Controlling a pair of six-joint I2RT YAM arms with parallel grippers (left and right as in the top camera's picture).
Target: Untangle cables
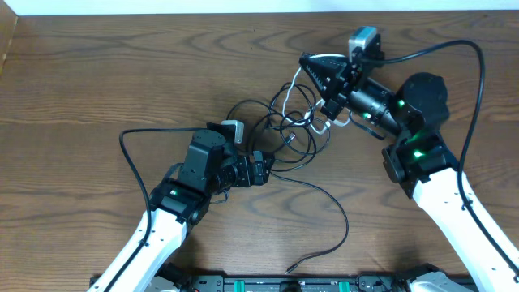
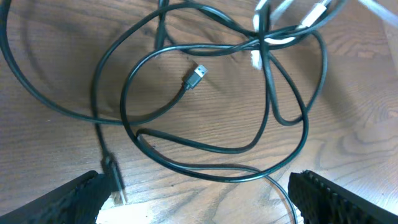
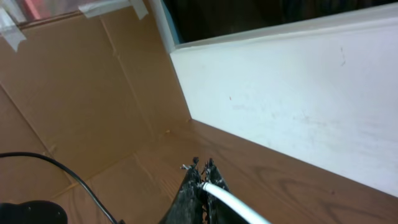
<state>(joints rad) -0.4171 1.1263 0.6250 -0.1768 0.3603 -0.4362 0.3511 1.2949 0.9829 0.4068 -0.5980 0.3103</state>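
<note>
Pulling-apart step: right gripper (image 3: 202,167) clamps tight on the white cable (image 3: 239,204); left gripper (image 2: 202,199) hovers spread wide, empty, and probably needs to pin the black cables (image 2: 205,147) next

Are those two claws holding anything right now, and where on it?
The right gripper pinches the thin white cable between its fingertips, on the cord itself. The open left gripper holds nothing above the thin black cables.

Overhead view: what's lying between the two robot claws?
The tangle of black cables lies between the open left gripper and the right gripper, which pinches the white cable; the overhead view shows it.
</note>
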